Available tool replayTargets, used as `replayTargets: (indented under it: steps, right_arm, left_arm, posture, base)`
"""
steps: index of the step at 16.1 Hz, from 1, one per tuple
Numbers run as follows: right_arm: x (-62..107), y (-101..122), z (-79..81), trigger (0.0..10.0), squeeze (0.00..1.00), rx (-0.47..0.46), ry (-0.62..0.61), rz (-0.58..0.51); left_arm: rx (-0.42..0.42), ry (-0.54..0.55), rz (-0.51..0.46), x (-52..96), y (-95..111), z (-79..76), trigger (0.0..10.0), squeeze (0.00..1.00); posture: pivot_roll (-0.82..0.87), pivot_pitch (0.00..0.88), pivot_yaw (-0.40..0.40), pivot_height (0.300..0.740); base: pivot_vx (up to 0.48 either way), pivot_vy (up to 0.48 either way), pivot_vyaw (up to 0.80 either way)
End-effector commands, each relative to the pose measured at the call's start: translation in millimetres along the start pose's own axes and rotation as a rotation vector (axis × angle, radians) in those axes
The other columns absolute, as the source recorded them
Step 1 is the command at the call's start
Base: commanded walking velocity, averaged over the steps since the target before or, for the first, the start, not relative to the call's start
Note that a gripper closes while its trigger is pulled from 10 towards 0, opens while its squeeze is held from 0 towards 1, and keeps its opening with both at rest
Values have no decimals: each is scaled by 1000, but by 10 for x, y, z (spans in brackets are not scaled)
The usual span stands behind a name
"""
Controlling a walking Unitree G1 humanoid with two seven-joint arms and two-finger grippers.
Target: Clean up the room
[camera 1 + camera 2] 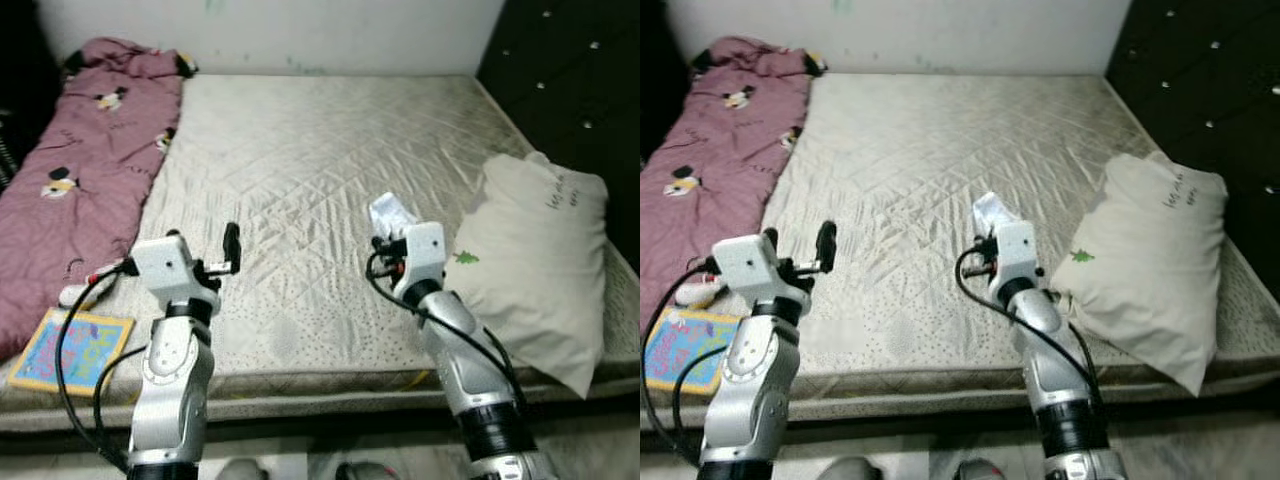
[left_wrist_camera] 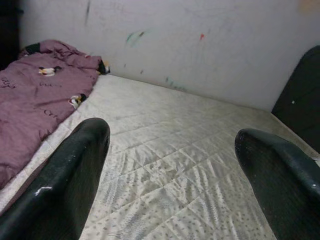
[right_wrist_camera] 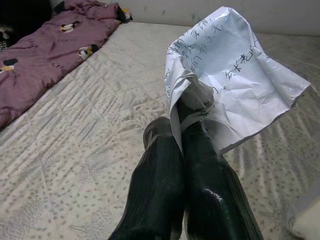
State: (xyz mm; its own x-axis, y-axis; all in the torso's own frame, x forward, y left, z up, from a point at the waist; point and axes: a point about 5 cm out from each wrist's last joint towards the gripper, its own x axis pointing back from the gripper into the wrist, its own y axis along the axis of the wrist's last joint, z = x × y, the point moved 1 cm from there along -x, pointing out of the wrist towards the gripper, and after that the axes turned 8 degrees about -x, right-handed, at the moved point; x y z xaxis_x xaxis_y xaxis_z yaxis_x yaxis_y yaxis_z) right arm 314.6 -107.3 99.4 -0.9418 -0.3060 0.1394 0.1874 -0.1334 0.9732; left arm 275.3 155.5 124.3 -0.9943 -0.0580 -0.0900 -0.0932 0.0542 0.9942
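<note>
Crumpled paper (image 3: 235,80), pinched by just one corner in the clenched right hand (image 3: 192,130), could probably slip free onto the mattress (image 1: 330,180) below, while the left hand (image 2: 175,165) hovers released.

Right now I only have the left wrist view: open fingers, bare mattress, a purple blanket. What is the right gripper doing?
Observer: The right gripper is shut on a crumpled paper with handwriting on it, held up over the mattress.
Operator: Anything else on the bed on that side?
Observer: Yes, a white pillow lies along the mattress's right edge.
Operator: And near my left arm?
Observer: A colourful book lies at the near left corner, next to the blanket.
</note>
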Motion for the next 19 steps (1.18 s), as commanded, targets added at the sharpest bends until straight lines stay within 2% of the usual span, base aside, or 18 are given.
replayTargets:
  steps: [1,19]
  right_arm:
    - [-25,-1,72,10000,0,-5,23,5]
    - [-37,20,143,10000,0,41,91,-14]
  left_arm:
    - [-8,21,4,-9,3,64,10000,0]
    - [-17,34,6,-32,1,70,10000,0]
  posture:
    - [39,50,-13,740]
    - [42,37,-16,740]
  base:
    - [0,480,-475]
    - [0,470,0]
